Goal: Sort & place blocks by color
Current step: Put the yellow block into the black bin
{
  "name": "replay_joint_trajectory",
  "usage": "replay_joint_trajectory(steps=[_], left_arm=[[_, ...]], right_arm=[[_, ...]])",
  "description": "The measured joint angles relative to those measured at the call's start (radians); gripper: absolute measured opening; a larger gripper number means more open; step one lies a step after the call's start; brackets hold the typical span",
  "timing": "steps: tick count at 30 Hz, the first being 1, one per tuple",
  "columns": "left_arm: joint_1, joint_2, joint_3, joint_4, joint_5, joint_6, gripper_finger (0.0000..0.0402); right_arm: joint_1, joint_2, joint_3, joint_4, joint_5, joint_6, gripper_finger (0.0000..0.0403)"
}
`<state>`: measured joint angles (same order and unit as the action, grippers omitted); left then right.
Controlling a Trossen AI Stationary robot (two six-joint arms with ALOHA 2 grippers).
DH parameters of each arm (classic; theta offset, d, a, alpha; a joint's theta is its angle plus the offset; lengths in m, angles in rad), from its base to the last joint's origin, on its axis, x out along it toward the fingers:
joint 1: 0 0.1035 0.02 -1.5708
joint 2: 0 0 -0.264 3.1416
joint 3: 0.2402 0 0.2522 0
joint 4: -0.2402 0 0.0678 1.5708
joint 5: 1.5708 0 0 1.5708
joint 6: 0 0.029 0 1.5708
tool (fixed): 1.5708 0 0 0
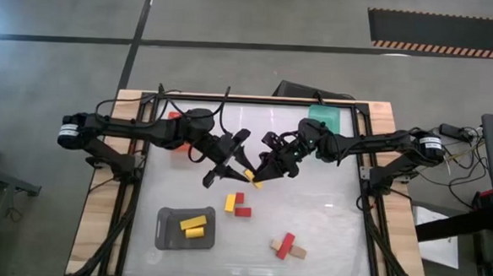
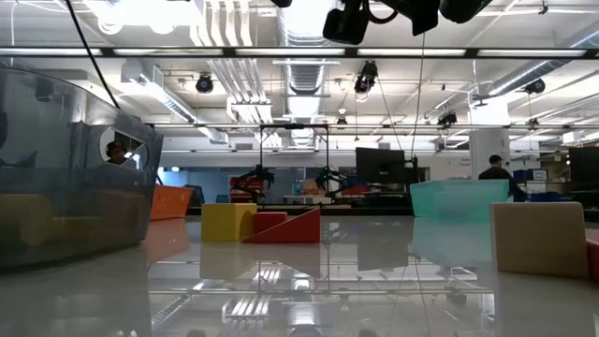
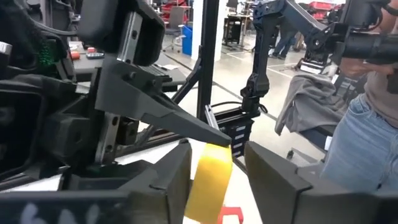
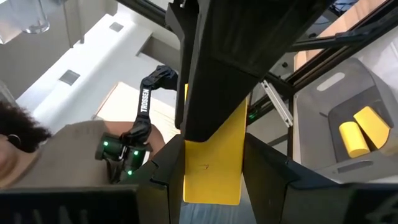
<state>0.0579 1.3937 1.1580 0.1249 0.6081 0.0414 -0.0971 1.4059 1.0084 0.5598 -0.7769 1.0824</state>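
One yellow block (image 1: pixel 252 178) hangs above the table (image 1: pixel 327 210) mid-air. Two yellow blocks (image 1: pixel 193 226) lie in the grey tray (image 1: pixel 164 235). Red, yellow and tan blocks (image 1: pixel 287 246) lie scattered nearby.

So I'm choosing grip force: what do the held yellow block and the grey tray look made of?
Yellow block: probably painted wood, with flat, matte, evenly coloured faces and crisp edges. Grey tray: probably moulded plastic, with rounded corners and a uniform dull surface. Neither is certain from looks alone.

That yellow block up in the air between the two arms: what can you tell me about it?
The yellow block is a flat, smooth, plain rectangular slab that looks like painted wood. It hangs above the middle of the white table, touching no surface. The right pincer is shut on it, dark fingers on two opposite sides. The left pincer meets it from the other side, its tips around the block's far end.
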Motion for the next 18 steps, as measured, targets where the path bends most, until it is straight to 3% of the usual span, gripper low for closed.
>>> replay_joint_trajectory(steps=[8, 18], left_arm=[[0.000, 0.000, 0.000, 0.004, 0.007, 0.011, 0.0048], [0.000, -0.001, 0.000, 0.000, 0.007, -0.002, 0.0047]], right_arm=[[0.001, 0.000, 0.000, 0.001, -0.008, 0.000, 0.0121], [0.000, 0.000, 0.000, -0.001, 0.003, -0.001, 0.0135]])
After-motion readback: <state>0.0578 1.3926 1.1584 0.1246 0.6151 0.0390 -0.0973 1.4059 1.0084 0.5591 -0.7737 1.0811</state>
